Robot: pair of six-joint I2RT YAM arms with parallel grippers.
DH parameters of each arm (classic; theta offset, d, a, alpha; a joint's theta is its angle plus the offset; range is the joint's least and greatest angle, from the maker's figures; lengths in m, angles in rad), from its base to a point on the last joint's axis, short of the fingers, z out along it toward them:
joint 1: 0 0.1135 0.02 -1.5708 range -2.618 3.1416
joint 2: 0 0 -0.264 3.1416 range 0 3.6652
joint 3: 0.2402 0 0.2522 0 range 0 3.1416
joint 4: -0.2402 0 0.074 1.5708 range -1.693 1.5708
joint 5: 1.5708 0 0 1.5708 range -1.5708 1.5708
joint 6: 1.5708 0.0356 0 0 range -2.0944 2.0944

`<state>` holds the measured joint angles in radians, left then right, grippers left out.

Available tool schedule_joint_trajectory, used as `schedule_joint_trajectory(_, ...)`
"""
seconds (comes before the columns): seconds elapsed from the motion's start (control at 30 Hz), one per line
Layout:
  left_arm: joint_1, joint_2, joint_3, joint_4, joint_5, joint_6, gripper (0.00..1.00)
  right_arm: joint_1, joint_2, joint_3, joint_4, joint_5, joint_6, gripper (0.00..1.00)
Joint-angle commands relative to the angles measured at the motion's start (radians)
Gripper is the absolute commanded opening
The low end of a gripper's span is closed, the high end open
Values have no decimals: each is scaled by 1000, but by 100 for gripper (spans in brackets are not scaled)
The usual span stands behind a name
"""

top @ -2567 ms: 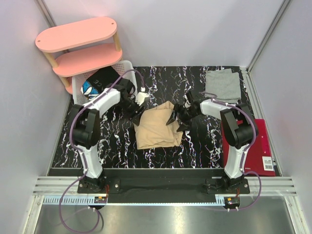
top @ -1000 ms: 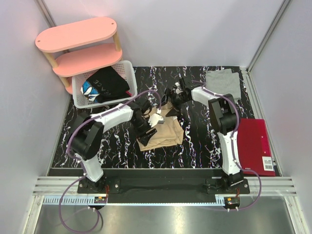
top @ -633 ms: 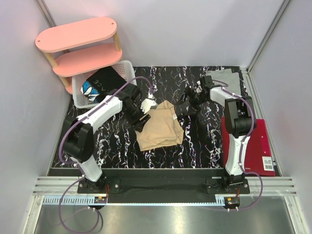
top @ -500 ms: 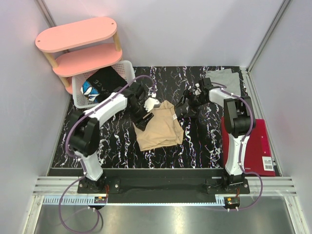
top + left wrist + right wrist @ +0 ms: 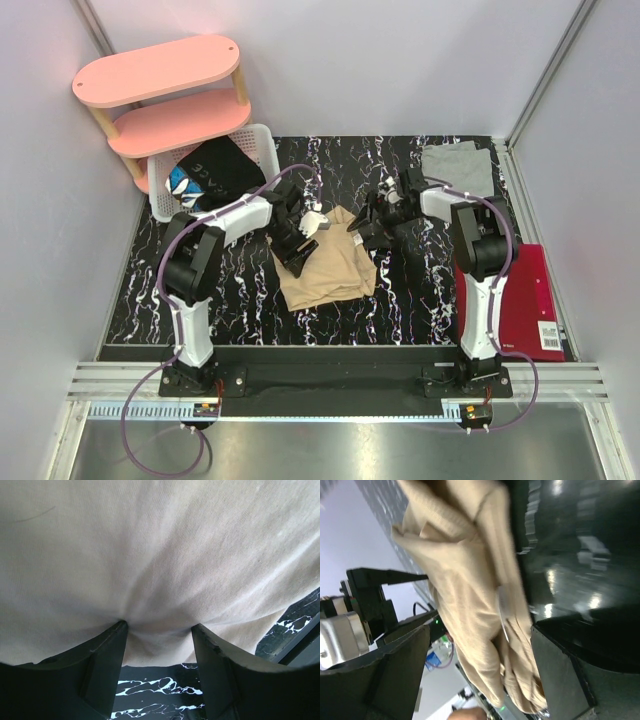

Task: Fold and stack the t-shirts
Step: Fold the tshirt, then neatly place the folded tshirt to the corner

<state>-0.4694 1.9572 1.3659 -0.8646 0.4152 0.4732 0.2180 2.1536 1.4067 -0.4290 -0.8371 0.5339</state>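
Black marbled worktop point(image 5: 230, 300) carried tan t-shirt point(image 5: 325, 265); left fingers point(image 5: 105, 652) and right fingers point(image 5: 555, 665) each open at its cloth; grey t-shirt point(image 5: 458, 172) far right.

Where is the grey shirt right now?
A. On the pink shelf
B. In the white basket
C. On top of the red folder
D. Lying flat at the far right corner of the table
D: the grey shirt lies flat on the far right corner of the table, away from both grippers, which are at the tan shirt in the middle.
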Motion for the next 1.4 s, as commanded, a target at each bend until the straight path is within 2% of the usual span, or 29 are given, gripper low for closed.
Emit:
schedule_joint_trajectory(0.0,-5,6,-50,47,37,-19,61,99,107,-55,-8,92,-84,90)
schedule_joint_trajectory(0.33,-5,-4,-53,50,25,-8,61,170,170,-104,59,43,-66,85)
schedule_joint_trajectory(0.67,-3,-29,-76,59,28,-5,61,182,178,-88,84,15,-35,63)
schedule_joint_trajectory(0.87,-3,-35,-77,61,24,-5,61,230,239,-5,88,-31,-17,58)
schedule_joint_trajectory(1.07,-3,-37,-83,61,25,-2,61,253,276,31,101,-57,1,26)
schedule_joint_trajectory(1.1,-3,-38,-85,62,25,-2,61,254,275,29,104,-53,5,19)
schedule_joint_trajectory(1.13,-3,-41,-85,61,25,-4,61,254,273,26,102,-51,9,3)
schedule_joint_trajectory(1.17,-3,-44,-87,62,22,-2,61,253,266,21,105,-51,9,0)
schedule_joint_trajectory(1.37,12,-107,-94,55,-7,4,61,238,174,14,105,-48,15,0)
